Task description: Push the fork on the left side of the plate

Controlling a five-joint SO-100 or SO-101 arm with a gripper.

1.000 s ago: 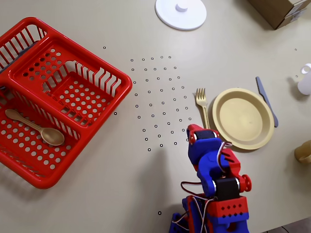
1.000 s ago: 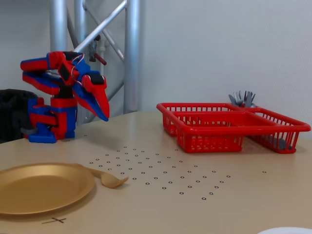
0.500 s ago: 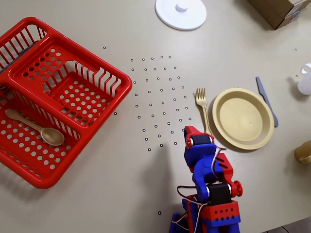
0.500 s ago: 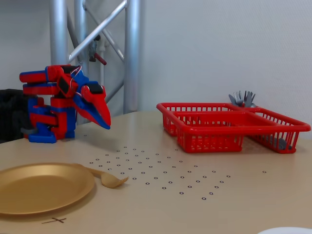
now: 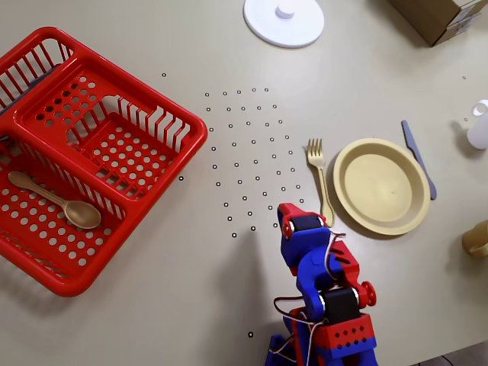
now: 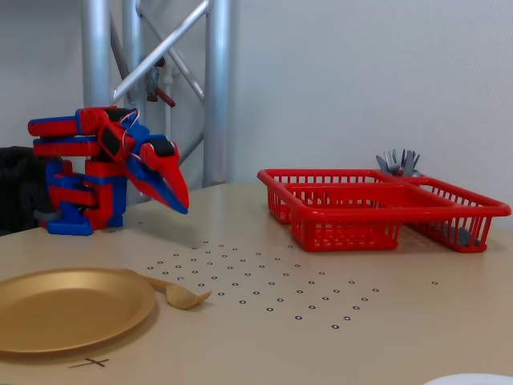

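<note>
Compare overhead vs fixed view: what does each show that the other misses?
Only overhead: the grey-blue knife right of the plate, the tan spoon in the red basket, the white lid at the top edge, and the fork's tines and full handle.

Only fixed: the gripper raised off the table, apparently shut, and grey utensils standing at the basket's far end.

Both: the plate, the fork beside it, the red basket, and the dot grid.

Robotics lab, beige bench (image 5: 152,320) printed with a dot grid (image 5: 248,156), aluminium frame struts (image 6: 216,88), plain white wall (image 6: 361,72)
</note>
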